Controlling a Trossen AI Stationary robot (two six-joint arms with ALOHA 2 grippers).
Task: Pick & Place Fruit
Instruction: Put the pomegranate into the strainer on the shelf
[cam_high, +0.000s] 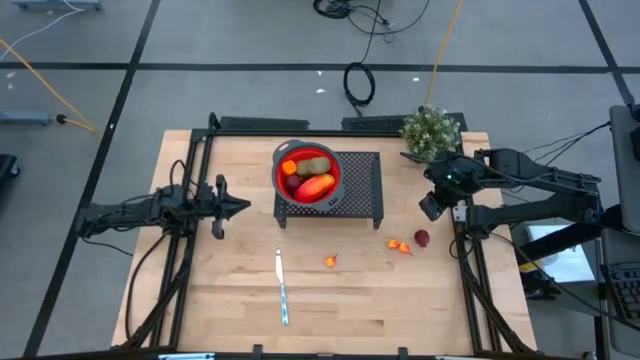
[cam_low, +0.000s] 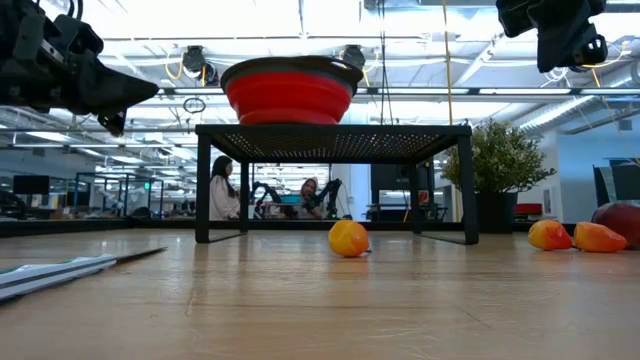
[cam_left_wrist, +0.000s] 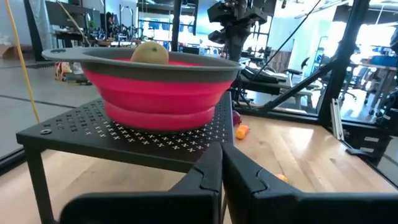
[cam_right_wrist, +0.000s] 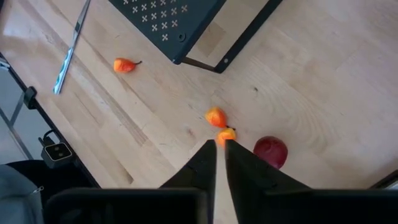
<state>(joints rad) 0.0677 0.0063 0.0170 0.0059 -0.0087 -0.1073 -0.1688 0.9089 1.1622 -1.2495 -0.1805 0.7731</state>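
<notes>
Right gripper (cam_right_wrist: 219, 155), fingers pinched together and empty, hovers over small, light, roll-prone orange fruit (cam_right_wrist: 216, 117); grasp across its middle.

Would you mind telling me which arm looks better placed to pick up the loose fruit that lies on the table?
Probably the right. The right gripper hangs above the dark red fruit and two small orange pieces, jaws shut. The left gripper, also shut, sits across the table beside the rack.
</notes>
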